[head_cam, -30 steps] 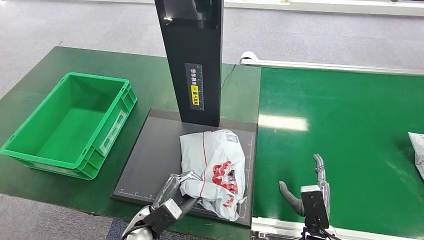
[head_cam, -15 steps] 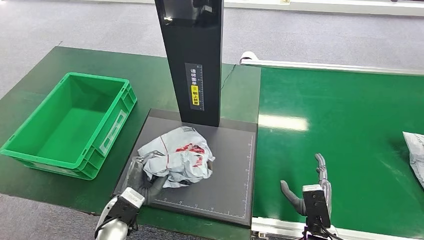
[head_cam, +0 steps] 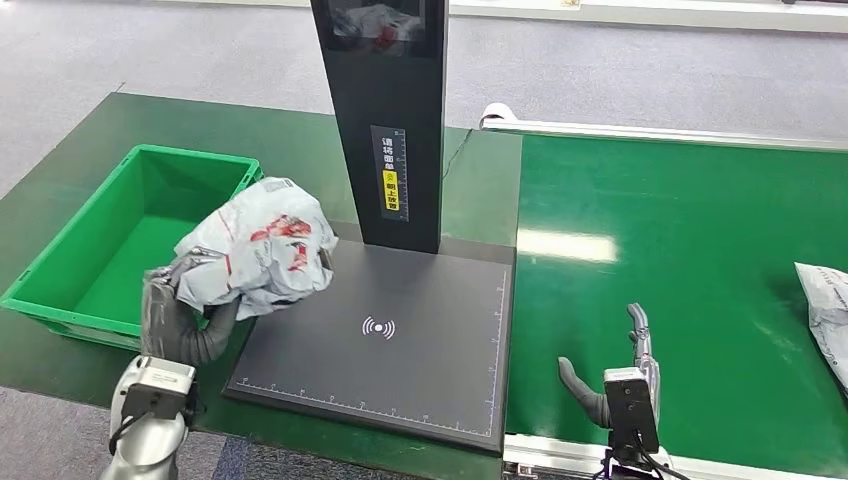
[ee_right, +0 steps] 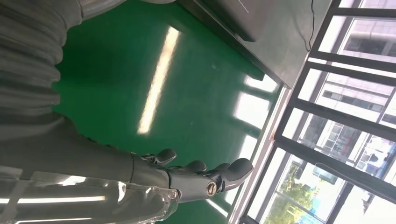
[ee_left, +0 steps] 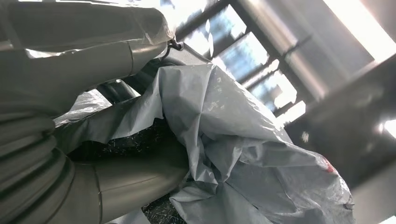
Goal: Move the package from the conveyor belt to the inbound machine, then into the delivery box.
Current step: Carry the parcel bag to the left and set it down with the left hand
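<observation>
A crumpled grey package with red print hangs in the air over the gap between the green delivery box and the black scanner plate. My left hand grips it from below; up close the grey plastic folds over the fingers. My right hand is open above the green conveyor belt near its front edge, its fingers spread and holding nothing.
The inbound machine's black post rises behind the plate, its screen showing the package. A second grey package lies on the belt at the far right. The green box is empty.
My left hand has lifted the package off the scanner plate and carried it left and up toward the green box. The second package has drifted left on the belt. My right hand has stayed put.
</observation>
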`<state>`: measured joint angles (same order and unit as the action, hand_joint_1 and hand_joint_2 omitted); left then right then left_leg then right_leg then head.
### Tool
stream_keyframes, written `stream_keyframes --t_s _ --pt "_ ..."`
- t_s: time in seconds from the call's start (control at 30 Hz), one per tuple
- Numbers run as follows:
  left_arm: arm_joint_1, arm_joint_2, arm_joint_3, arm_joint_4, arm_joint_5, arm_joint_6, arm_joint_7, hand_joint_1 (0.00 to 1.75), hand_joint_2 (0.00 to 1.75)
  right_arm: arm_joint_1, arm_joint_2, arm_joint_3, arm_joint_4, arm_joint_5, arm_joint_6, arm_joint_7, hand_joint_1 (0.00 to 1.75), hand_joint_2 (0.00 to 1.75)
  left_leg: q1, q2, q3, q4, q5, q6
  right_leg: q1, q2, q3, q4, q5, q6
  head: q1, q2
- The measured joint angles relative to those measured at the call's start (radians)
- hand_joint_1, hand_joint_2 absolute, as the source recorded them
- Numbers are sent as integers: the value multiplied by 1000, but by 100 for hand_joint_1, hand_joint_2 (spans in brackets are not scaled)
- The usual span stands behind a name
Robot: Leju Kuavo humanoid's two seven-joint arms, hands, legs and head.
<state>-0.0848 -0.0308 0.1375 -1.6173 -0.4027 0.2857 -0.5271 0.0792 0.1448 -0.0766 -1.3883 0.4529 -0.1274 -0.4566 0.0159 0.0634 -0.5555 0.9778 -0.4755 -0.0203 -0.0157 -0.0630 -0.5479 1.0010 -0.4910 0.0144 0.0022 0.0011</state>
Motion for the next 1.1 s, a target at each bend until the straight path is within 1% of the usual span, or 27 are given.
stream_keyframes --t_s 0.1,0.17,0.3,0.43,0.63,1.03,1.1 --pt "-68 53 56 8 9 63 -3 175 175 -1 1 2 6 -4 -10 -1 0 175 0 0 1 0 0 0 0 0 0 0 0 0 0 0" --pt "-104 80 98 27 5 98 -1 175 175 1 1 2 6 -4 -11 -1 0 175 1 0 1 0 0 0 1 0 0 0 0 0 0 0" --pt "-163 117 179 101 -40 170 5 175 175 3 1 2 6 -4 -10 -1 0 175 1 1 1 0 1 0 1 0 0 0 0 0 0 0" --pt "-195 143 237 183 -96 227 11 175 175 3 1 5 5 -5 -6 0 0 175 1 1 0 0 0 0 1 0 0 0 0 0 0 0" --pt "-201 161 271 251 -113 242 12 175 175 6 1 12 5 -5 -5 0 0 175 1 1 0 0 0 0 1 0 -1 0 0 0 0 0" --pt "-211 162 283 286 -115 245 13 175 175 7 1 14 5 -5 -5 1 0 175 1 1 0 0 0 0 1 0 -1 0 0 0 0 0" --pt "-212 164 286 293 -125 247 23 175 175 7 1 15 5 -5 -5 1 0 175 1 1 0 0 0 0 1 0 -1 0 0 0 0 0"
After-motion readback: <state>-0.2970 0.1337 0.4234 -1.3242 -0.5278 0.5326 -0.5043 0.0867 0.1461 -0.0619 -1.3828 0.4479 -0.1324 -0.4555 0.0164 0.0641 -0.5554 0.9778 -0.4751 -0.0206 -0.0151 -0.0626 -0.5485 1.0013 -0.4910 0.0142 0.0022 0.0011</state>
